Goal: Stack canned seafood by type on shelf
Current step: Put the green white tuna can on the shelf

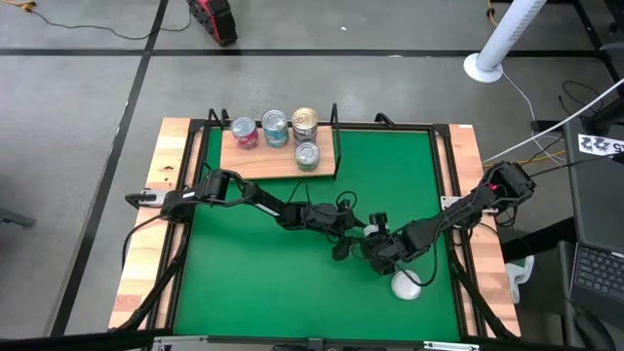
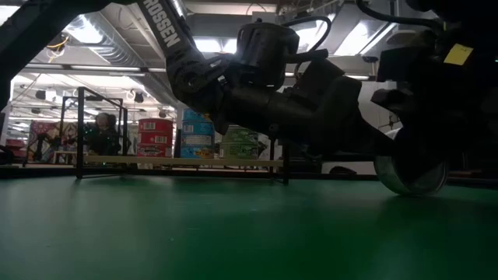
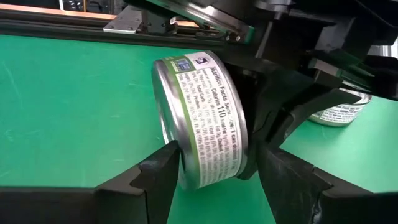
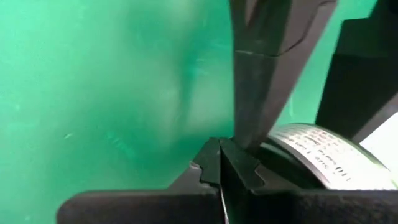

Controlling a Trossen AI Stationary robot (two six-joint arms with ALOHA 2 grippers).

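We see green mat (image 1: 292, 273) mid-frame | shelf (image 1: 280, 161) upper centre, four tins (image 1: 275, 130) on it | left gripper (image 3: 214, 168) jaws straddling an on-edge tin (image 3: 202, 118) | right gripper (image 4: 219, 163) pinched shut, crowding it | loose tin (image 1: 406, 285) lower right.

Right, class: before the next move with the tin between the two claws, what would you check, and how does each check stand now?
1. Green-label tin lying flat for stacking: not ok, it stands on its edge.
2. Left claw open, a finger either side of that tin: ok.
3. Right claw shut: ok.
4. Right claw actually holding the tin: not ok.
5. Bare board free on the shelf: ok.
6. Loose tin on the mat clear of the right arm: cannot tell, it lies close.
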